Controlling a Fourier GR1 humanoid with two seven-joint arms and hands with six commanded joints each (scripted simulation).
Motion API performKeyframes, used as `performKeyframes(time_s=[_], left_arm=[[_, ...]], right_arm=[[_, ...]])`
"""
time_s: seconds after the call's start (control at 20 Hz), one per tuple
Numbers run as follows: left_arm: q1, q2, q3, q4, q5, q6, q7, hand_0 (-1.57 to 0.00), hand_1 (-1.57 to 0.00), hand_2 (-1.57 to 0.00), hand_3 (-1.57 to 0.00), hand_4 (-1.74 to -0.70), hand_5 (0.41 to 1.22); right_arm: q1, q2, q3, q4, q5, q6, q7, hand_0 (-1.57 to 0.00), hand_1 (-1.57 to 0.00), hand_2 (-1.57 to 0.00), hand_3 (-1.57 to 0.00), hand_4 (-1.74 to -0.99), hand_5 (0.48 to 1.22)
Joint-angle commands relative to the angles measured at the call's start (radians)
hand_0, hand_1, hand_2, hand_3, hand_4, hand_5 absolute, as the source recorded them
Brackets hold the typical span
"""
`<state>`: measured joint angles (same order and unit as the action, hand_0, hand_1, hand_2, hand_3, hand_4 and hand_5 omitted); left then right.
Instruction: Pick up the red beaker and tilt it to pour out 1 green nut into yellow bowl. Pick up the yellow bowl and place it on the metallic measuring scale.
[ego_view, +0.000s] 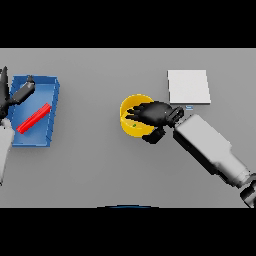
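Right hand (152, 115) spread over the yellow bowl (131, 105) mid-desk, fingers across the rim, thumb below, not clearly clamped; nut (134, 125) inside; bowl looks light, rigid, smooth, best pinched at rim, scale (188, 86) near.

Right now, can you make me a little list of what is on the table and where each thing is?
yellow bowl: middle of the table, a small green nut inside
right robot hand: over the bowl, fingers across its right rim
red beaker: lying on its side in the blue tray at the left
left robot hand: above the tray's top left corner, holding nothing
metallic measuring scale: up right of the bowl, nothing on it
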<state>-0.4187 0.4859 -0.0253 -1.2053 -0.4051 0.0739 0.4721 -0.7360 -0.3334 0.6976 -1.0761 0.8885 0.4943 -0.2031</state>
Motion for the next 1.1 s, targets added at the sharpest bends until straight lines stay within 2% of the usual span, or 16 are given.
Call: performKeyframes(time_s=[0.0,0.15,0.2,0.3,0.35,0.45,0.5,0.6,0.7,0.85,0.95,1.0,1.05], left_arm=[[-0.001,-0.001,-0.001,0.015,-0.003,0.001,0.001,0.0,0.0,0.0,0.0,-0.74,0.697],[0.002,0.001,0.003,0.003,0.002,0.001,-0.003,0.0,0.0,0.0,0.0,-0.75,0.701],[0.001,-0.002,0.0,0.008,-0.006,0.009,0.006,0.0,0.0,0.0,0.0,-0.75,0.701],[-0.007,0.006,0.006,0.017,-0.005,0.01,-0.006,0.0,0.0,0.0,0.0,-0.76,0.703],[-0.001,0.004,0.002,0.011,-0.005,0.007,-0.011,0.0,0.0,0.0,0.0,-0.76,0.704],[-0.01,0.002,0.001,0.022,-0.01,0.012,-0.009,0.0,0.0,0.0,0.0,-0.76,0.701],[0.007,0.003,-0.003,0.008,-0.011,0.012,-0.022,0.0,0.0,0.0,0.0,-0.75,0.7],[-0.006,-0.002,-0.005,0.018,-0.013,0.012,-0.015,0.0,0.0,0.0,0.0,-0.75,0.695],[-0.01,0.01,0.0,0.017,-0.012,0.005,-0.008,0.0,0.0,0.0,0.0,-0.74,0.69],[0.0,0.005,-0.006,-0.001,-0.012,0.004,-0.003,0.0,0.0,0.0,0.0,-0.74,0.688],[0.005,0.006,-0.008,-0.006,-0.012,-0.001,-0.002,0.0,0.0,0.0,0.0,-0.73,0.685],[0.004,0.013,-0.005,-0.003,-0.011,-0.005,-0.002,0.0,0.0,0.0,0.0,-0.73,0.685],[0.004,0.016,-0.002,0.001,-0.012,-0.002,-0.009,0.0,0.0,0.0,0.0,-0.73,0.687]], right_arm=[[0.001,0.011,0.002,0.007,-0.001,0.002,0.007,0.0,0.0,-0.01,-0.05,-1.285,0.753],[0.001,0.017,-0.015,0.009,-0.02,0.051,0.052,-0.03,-0.04,-0.07,-0.14,-1.302,0.805],[0.002,0.016,-0.011,0.008,-0.017,0.051,0.05,-0.16,-0.14,-0.15,-0.18,-1.321,0.839],[0.012,0.012,-0.003,0.009,-0.017,0.035,0.021,-0.67,-0.65,-0.61,-0.31,-1.394,0.976],[0.014,0.007,-0.006,0.004,-0.024,0.044,0.013,-0.85,-0.84,-0.81,-0.4,-1.463,1.025],[0.017,-0.001,-0.004,-0.012,-0.034,0.072,0.015,-1.11,-1.1,-1.08,-0.71,-1.557,1.096],[0.009,-0.006,-0.004,-0.005,-0.039,0.083,-0.004,-1.2,-1.19,-1.13,-0.87,-1.594,1.121],[0.008,-0.004,-0.002,-0.012,-0.047,0.094,0.018,-1.33,-1.33,-1.2,-1.12,-1.647,1.157],[0.005,-0.006,0.004,-0.008,-0.049,0.082,0.012,-1.42,-1.42,-1.25,-1.27,-1.681,1.18],[0.019,-0.013,-0.001,-0.016,-0.067,0.053,0.012,-1.49,-1.49,-1.29,-1.39,-1.71,1.2],[0.01,-0.027,-0.003,-0.029,-0.071,0.058,-0.003,-1.52,-1.52,-1.3,-1.4,-1.721,1.208],[0.008,-0.023,-0.005,-0.043,-0.072,0.063,0.014,-1.53,-1.53,-1.31,-1.4,-1.725,1.21],[0.005,-0.034,-0.009,-0.049,-0.077,0.069,-0.002,-1.54,-1.54,-1.33,-1.38,-1.728,1.212]])
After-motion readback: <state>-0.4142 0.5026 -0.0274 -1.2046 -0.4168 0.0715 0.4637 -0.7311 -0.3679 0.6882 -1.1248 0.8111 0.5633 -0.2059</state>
